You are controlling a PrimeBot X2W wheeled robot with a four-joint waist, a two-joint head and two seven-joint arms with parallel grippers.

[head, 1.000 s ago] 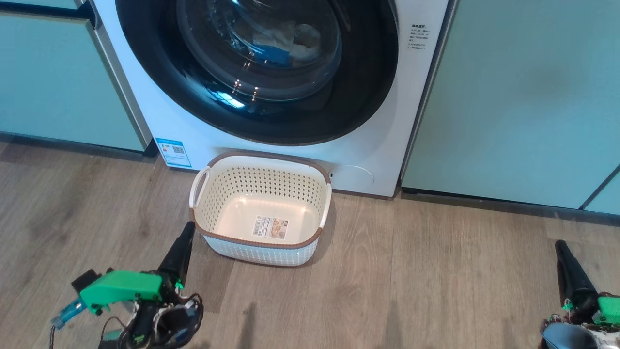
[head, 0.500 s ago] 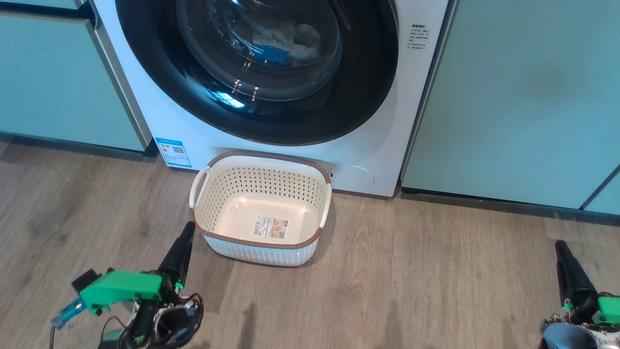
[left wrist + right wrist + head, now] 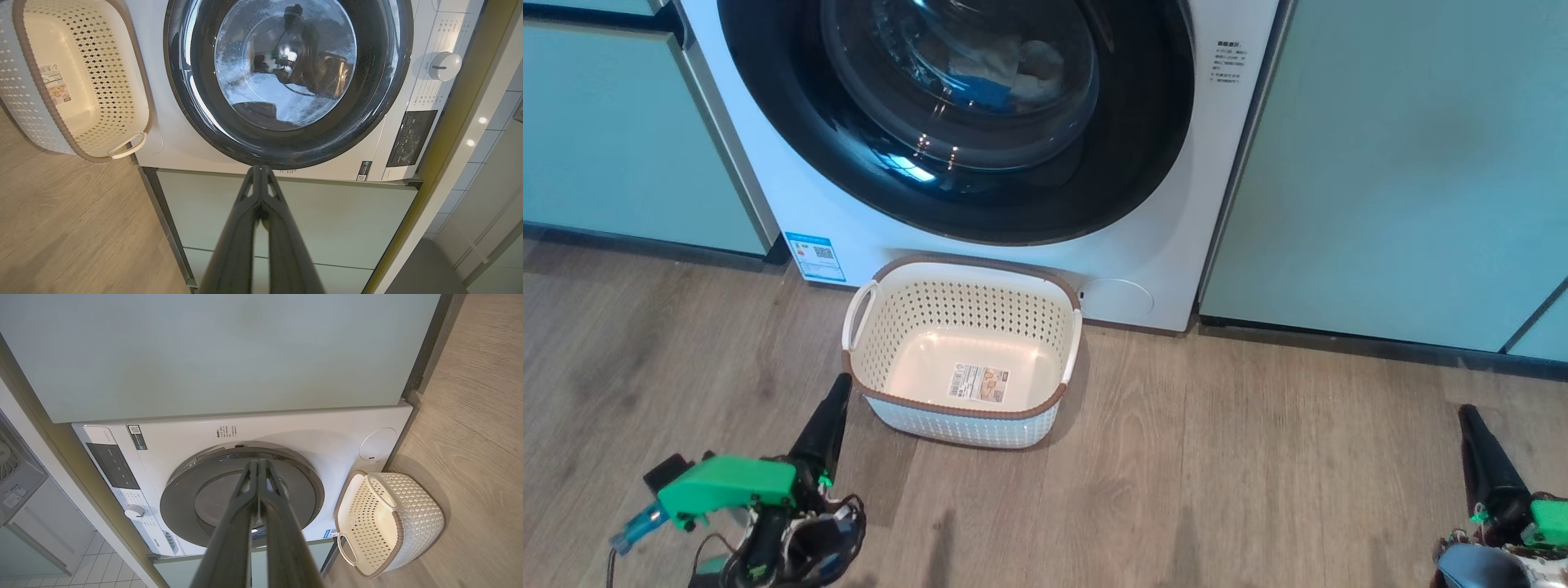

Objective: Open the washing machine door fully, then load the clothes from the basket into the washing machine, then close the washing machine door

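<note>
Both claws clenched and raised well above the floor; washer door slightly ajar with clothes inside.
Nearest, the left gripper (image 3: 840, 390) and right gripper (image 3: 1470, 418) have their fingers pressed together above the wooden floor (image 3: 1176, 490), the left tip higher than the basket (image 3: 964, 409). The basket stands on the floor against the washing machine (image 3: 1168, 245), its bottom label in plain sight. Beyond it, the washing machine door (image 3: 1143, 122) sits slightly ajar, and the clothes (image 3: 1013, 69) show behind its glass.
</note>
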